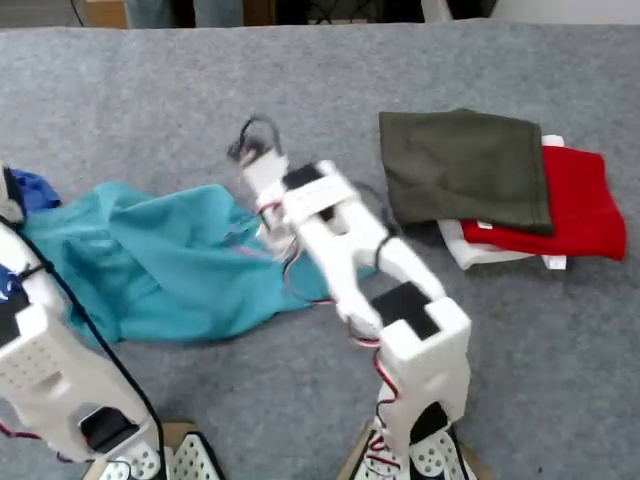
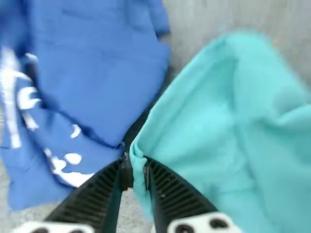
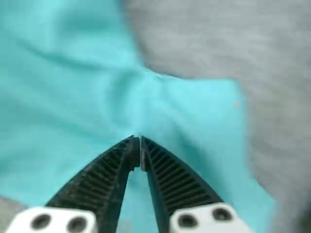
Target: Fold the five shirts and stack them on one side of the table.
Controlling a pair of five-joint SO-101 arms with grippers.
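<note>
The teal shirt (image 1: 170, 265) lies rumpled across the left-centre of the bench (image 1: 300, 70), long axis running left to right in the high view, and both arms are on it. At its left end, the left gripper (image 2: 133, 167) has its fingers (image 2: 165, 189) pressed nearly together, pinching a folded edge of the teal cloth, with the blue shirt (image 2: 82, 77) crumpled just beside at the far left of the frame. The left arm (image 1: 50, 370) rises from the lower left corner toward that end. The right arm (image 1: 350, 250) stretches from bottom centre up and leftward to the shirt's right end, where the right gripper (image 3: 140, 145) is clamped tip to tip on a gathered pucker of teal. So it's a pinch at each end of the long axis, which looks like the setup for pulling it flat. Well apart at the right sit the olive shirt (image 1: 465, 165), red shirt (image 1: 585, 210) and white shirt (image 1: 470, 248), folded and stacked.
</note>
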